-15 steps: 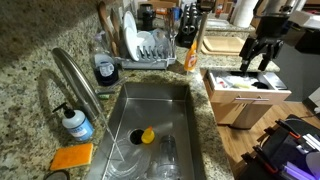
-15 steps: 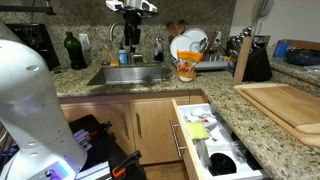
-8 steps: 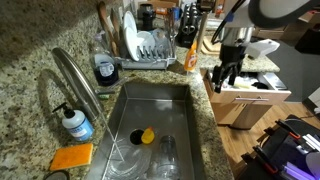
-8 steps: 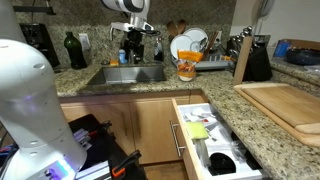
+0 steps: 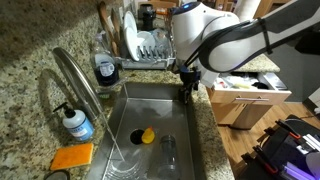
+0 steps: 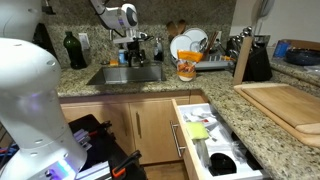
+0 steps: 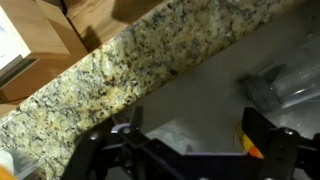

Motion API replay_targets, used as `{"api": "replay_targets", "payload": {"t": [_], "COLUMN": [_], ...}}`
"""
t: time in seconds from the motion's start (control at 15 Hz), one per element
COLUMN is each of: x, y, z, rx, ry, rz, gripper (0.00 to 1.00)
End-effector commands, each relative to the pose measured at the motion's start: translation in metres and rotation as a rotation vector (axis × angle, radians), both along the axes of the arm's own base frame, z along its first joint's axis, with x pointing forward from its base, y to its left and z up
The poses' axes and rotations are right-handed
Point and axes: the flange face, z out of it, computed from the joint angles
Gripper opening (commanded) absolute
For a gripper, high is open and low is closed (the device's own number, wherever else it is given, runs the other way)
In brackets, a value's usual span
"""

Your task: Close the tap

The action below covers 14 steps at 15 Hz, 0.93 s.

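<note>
The tap [image 5: 76, 80] is a tall grey steel gooseneck spout at the left rim of the steel sink [image 5: 178, 100]. A thin stream of water seems to fall from its tip into the basin. My gripper [image 5: 187, 93] hangs open and empty over the sink's right side, well apart from the tap. In the other exterior view my gripper [image 6: 135, 56] is over the sink [image 6: 126, 75], and the arm hides most of the tap. The wrist view shows my open fingers [image 7: 197, 135] above the sink floor.
A blue pump bottle [image 5: 75, 122] and an orange sponge [image 5: 72, 157] sit by the tap. A yellow object [image 5: 148, 135] and a glass [image 5: 168, 150] lie in the sink. There is a dish rack [image 5: 146, 48] behind and an open drawer [image 5: 243, 88] at the right.
My arm has swung from high in front of the sink across the counter edge to over the sink, lower and closer to the tap. The gripper stays open.
</note>
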Motion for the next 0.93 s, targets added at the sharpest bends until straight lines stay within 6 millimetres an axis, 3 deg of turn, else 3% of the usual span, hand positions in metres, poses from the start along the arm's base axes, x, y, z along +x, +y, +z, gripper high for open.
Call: {"api": "replay_targets", "payload": {"t": [0.0, 0.2, 0.87], "x": [0.004, 0.017, 0.068], "y": [0.001, 0.002, 0.100], "z": [-0.001, -0.005, 0.004], "rx": [-0.001, 0.054, 0.153], "ry": [-0.003, -0.011, -0.071], "rz": [0.000, 0.098, 0.647], "gripper": [1.00, 1.00, 1.00]}}
